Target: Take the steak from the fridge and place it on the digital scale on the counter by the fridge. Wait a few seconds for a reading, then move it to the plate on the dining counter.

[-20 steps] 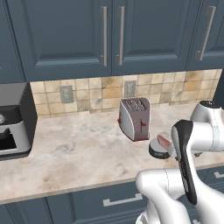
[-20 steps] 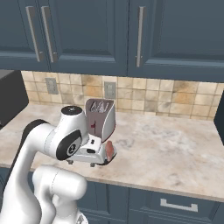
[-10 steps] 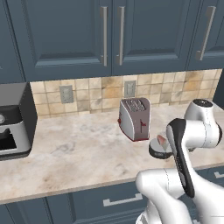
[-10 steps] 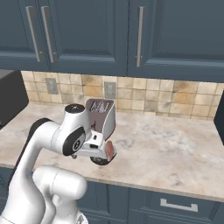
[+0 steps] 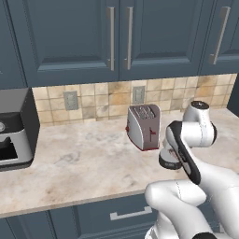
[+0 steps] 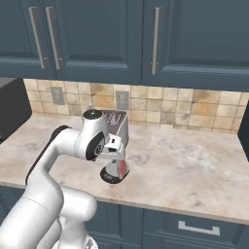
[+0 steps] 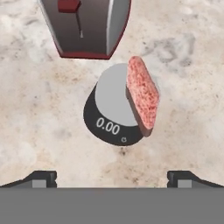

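While the claw (image 7: 112, 177) hangs spread wide, the bumpy pink steak (image 7: 142, 96) leans on the round, smooth scale (image 7: 112, 105).

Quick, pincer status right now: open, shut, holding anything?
Pincer: open and empty, fingertips wide apart above the counter; the steak lies released on the digital scale.
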Available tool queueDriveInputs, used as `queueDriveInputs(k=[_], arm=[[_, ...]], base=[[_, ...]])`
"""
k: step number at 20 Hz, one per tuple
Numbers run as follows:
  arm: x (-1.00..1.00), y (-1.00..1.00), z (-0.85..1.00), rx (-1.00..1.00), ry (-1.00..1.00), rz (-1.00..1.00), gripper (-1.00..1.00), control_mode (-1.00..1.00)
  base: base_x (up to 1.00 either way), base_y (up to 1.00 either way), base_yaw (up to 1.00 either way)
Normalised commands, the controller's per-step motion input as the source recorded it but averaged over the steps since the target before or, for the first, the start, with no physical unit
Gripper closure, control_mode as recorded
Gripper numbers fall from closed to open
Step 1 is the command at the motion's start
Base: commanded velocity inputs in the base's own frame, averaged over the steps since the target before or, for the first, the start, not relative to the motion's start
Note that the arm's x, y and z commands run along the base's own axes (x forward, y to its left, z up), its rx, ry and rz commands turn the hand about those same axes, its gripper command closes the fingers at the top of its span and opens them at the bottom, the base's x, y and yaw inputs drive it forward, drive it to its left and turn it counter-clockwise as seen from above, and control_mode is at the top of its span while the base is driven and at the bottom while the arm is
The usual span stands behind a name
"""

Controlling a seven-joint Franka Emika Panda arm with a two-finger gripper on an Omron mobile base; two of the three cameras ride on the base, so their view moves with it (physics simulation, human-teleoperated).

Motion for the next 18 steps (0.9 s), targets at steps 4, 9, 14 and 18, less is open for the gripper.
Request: queueDriveInputs(k=[4,9,14,18], arm=[[0.35,-0.42,-0.22,0.01,-0.07,0.0,-1.0,-1.0],[0.02,-0.37,-0.11,0.01,-0.12,0.0,-1.0,-1.0],[0.0,-0.13,-0.25,0.01,-0.1,0.0,-1.0,-1.0],[0.0,0.0,-0.26,0.0,-0.04,0.0,-1.0,-1.0]], base=[[0.0,0.0,0.0],[0.0,0.0,0.0],[0.0,0.0,0.0],[0.0,0.0,0.0]])
